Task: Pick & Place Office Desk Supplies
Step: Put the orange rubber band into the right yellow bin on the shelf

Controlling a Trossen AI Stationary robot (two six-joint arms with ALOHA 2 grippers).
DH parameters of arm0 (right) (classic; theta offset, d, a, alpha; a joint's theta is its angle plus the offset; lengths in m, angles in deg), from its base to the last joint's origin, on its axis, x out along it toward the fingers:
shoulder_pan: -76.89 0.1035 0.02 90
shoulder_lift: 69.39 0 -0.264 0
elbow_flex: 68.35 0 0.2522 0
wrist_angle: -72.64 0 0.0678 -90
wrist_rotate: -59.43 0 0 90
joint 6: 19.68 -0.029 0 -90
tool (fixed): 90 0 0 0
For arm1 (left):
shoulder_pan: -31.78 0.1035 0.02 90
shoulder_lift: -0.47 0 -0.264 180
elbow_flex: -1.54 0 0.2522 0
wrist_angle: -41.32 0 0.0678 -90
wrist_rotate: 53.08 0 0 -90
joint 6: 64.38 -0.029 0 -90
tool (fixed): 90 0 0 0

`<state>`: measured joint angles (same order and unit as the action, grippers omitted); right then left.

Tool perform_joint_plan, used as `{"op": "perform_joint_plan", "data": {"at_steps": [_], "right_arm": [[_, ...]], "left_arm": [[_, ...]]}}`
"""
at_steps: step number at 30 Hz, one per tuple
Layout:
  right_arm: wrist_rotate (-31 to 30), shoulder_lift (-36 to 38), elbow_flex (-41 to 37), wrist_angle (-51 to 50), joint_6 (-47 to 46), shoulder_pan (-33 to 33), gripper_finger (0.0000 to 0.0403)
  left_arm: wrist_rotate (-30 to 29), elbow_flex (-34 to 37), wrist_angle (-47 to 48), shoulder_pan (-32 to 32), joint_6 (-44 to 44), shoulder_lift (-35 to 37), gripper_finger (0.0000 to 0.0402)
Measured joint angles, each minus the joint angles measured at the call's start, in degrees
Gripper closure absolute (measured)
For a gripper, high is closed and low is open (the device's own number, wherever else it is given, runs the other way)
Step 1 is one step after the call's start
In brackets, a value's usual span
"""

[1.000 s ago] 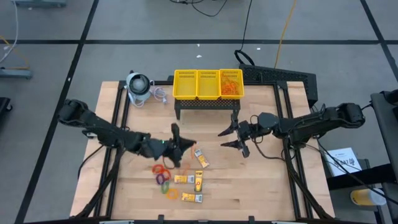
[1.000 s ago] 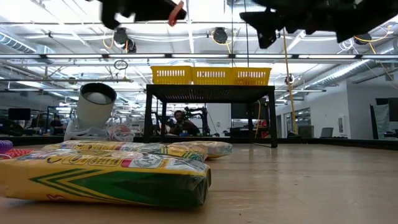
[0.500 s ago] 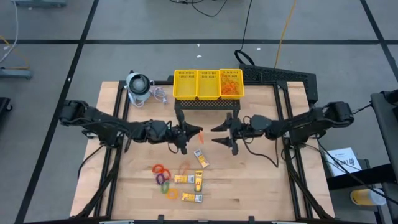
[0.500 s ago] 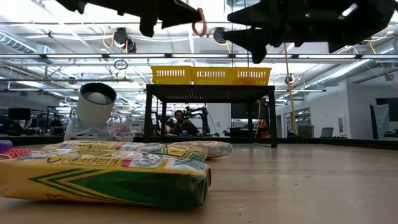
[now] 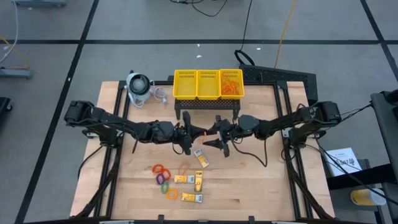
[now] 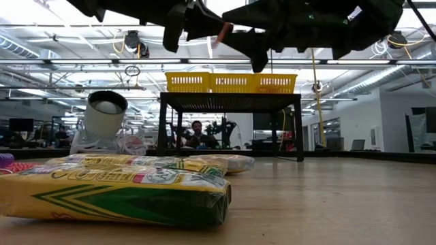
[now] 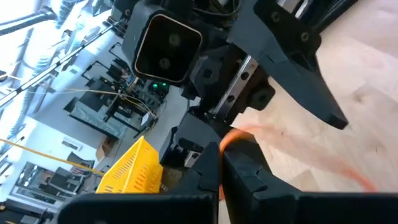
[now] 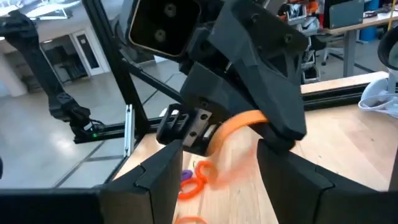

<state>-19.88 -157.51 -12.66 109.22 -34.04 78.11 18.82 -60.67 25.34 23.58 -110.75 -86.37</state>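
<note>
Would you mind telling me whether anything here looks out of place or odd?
Nothing looks spilled or damaged. One oddity: the left gripper is shut on an orange rubber band in mid-air, nose to nose with the open right gripper, as if handing it over. Packets and rings lie loose on the table.

Beyond the left gripper (image 5: 198, 133) the wooden table (image 5: 261, 186) stood on a grey floor (image 5: 124, 31) crossed by dark lines, while strip lights (image 6: 82, 61) ran overhead and desks (image 6: 354, 145) lined the room.
</note>
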Motion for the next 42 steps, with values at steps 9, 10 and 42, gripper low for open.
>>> {"op": "perform_joint_plan", "data": {"at_steps": [9, 10, 42], "right_arm": [[0.7, 0.3, -0.1, -0.6, -1.0, 0.0, 0.0227], [1.4, 0.3, -0.1, -0.6, -1.0, 0.0, 0.0235], [3.1, 0.4, -0.1, -3.7, 3.1, -0.8, 0.0402]], "left_arm": [[-1.9, 0.0, 1.4, -0.2, -0.1, 0.2, 0.0388], [-1.9, 0.0, 1.4, -0.2, -0.1, 0.2, 0.0393], [-4.7, -3.6, 1.9, -4.4, 27.5, 0.7, 0.0162]]}}
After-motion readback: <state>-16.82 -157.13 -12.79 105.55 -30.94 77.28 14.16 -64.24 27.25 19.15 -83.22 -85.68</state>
